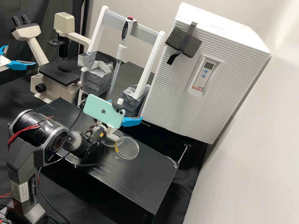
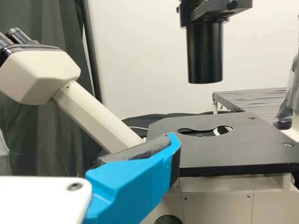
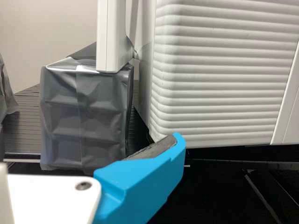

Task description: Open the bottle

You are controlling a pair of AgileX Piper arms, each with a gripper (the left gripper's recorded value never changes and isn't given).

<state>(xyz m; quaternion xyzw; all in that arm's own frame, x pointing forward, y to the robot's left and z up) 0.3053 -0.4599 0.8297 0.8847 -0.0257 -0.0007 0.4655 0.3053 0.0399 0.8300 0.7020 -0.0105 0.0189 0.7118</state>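
Right arm [image 1: 40,137] nearest me; its claw [image 1: 126,113] sits right by a grey tape-wrapped block, wide open and empty. My left claw [image 1: 18,56] is spread apart, empty, near the microscope [image 1: 53,74].

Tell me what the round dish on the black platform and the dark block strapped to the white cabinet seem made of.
Round dish: clear plastic or glass, glossy; the ribs of the platform show through it and its rim glints. Dark block: probably open-cell foam, matt; coarse, pitted surface without shine.
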